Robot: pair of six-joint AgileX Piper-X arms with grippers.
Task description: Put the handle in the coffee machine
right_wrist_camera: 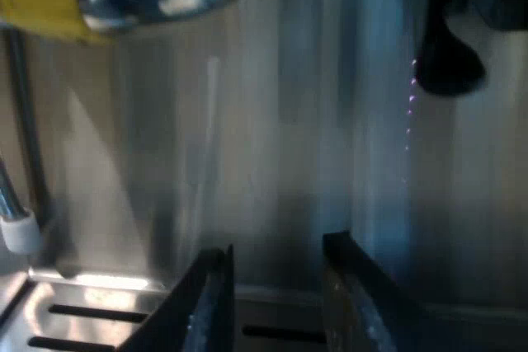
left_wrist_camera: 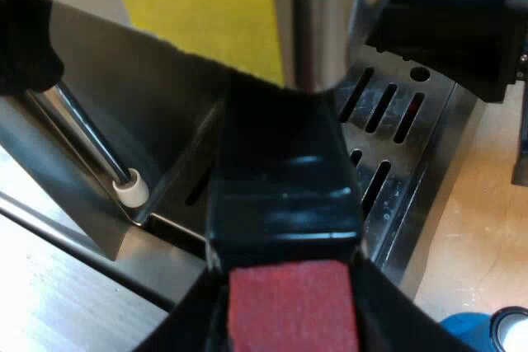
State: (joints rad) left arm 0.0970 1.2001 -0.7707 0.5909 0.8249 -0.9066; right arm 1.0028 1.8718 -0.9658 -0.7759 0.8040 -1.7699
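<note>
Presently, the left gripper is closed on the holder's dark handle, with a finger against each side near the red end. At twelve o'clock from this gripper, the handle reaches the espresso machine front, above the slotted drip tray. The right gripper is partly open and empty, with the machine's steel panel at its twelve o'clock.

Coffee bench, steel espresso machine, slotted drip tray, wooden tabletop
</note>
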